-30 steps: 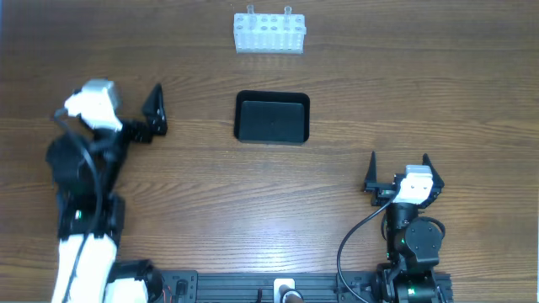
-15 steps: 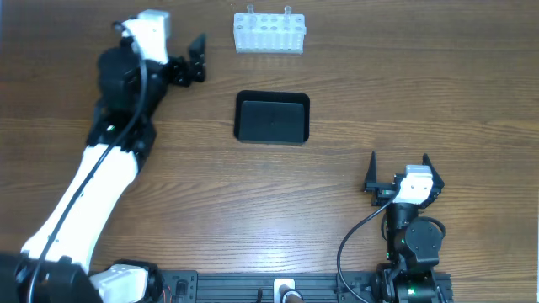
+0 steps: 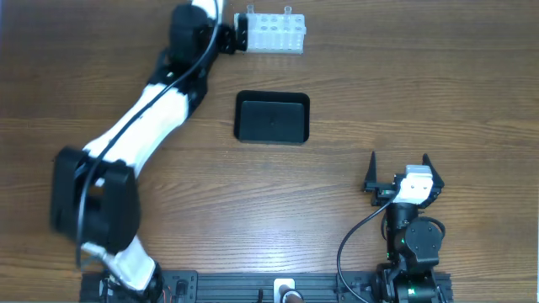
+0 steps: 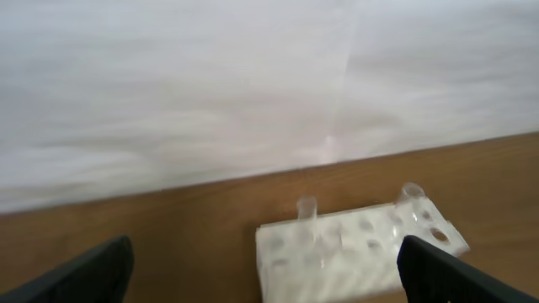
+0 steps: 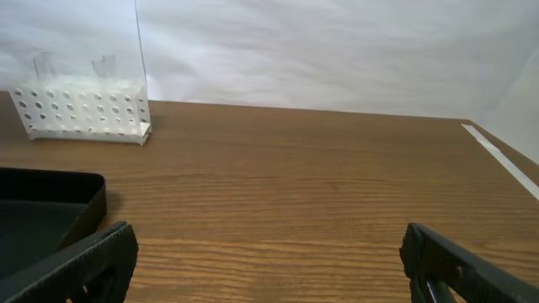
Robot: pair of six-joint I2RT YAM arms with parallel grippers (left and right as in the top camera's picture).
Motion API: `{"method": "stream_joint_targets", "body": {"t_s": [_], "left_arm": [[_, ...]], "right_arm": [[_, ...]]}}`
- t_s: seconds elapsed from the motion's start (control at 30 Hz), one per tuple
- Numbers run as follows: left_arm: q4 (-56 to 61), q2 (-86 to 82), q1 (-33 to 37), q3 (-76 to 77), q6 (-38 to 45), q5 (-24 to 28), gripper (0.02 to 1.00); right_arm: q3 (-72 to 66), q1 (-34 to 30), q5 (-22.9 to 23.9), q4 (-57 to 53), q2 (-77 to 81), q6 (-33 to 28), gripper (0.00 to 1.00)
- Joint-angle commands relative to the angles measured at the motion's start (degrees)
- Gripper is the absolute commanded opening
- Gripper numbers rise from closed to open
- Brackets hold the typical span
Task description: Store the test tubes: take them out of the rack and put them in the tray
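**Left arm at the rack, fingers wide, nothing held**

Left gripper is just beside the left end of the rack, fingers spread wide, empty. The rack's long axis runs across the table, straight away from the gripper. Two test tubes stand upright in it, one toward each end. The near-end tube looks like the first pick and probably wants a grasp from above. Tray lies near the rack on the arm-base side, unfilled. Right gripper is well apart by its own base, also wide open and empty. The left arm is clearly nearer.

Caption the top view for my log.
Left gripper at the rack with two test tubes; tray nearby; right gripper by its base.
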Motion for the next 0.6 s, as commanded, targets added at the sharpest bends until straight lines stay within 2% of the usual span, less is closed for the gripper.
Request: {"method": "stream_joint_targets", "body": {"t_s": [0.03, 0.4, 0.6], "left_arm": [[-0.3, 6.8, -1.6, 7.1, 5.6, -2.3, 0.996], [1.6, 13.0, -3.2, 10.2, 5.5, -2.8, 0.998], [3.4, 15.6, -3.3, 10.2, -0.2, -3.4, 0.998]], "right_arm": [[-0.3, -0.4, 0.5, -0.2, -0.2, -0.1, 0.991], [-0.3, -0.4, 0.5, -0.2, -0.2, -0.1, 0.993], [-0.3, -0.4, 0.5, -0.2, -0.2, -0.1, 0.991]]}}
